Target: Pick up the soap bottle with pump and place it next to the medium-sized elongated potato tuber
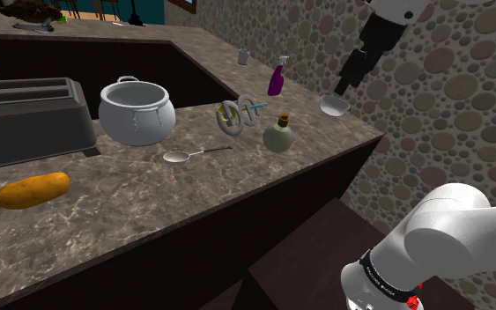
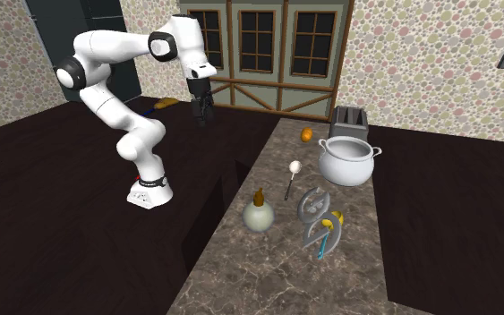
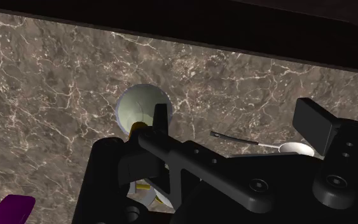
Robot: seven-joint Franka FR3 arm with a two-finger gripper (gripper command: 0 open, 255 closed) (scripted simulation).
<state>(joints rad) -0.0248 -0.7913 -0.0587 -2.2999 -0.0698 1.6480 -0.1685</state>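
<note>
1. Step in hand: the approach. The gripper point(image 1: 343, 88) hangs high over the counter's point(image 1: 149, 202) end at the shoulder view's right. Nothing is lifted yet.
2. Hand state: in the wrist view the two black fingers stand well apart with the spoon on the counter between them. They are spread and hold nothing.
3. Task thing: the soap bottle point(image 1: 278, 134) is a round pale flask with an amber top. It stands upright near the counter's front edge, between the spoon point(image 1: 188, 156) and the purple spray bottle point(image 1: 277, 77).
4. Goal: the potato point(image 1: 32, 189), orange and elongated, lies well apart at the counter's other end, just in front of the toaster point(image 1: 25, 123) and past the pot point(image 1: 136, 112).
5. Next move, as I judge it: shift the hand until the bottle sits between the fingers. In the wrist view it shows beside one finger, not in the gap. Then descend and close, probably on the narrow neck, since the body looks wide and round.
6. Hard to read:
   - The gripper's body covers part of the bottle's amber top in the wrist view.
   - The pump's shape is too small to make out.
   - The spray bottle is cut off at the wrist view's edge.
   - A grey rounded shape point(image 1: 334, 104) sits just below the gripper in the shoulder view, and I cannot tell what it is.
</note>
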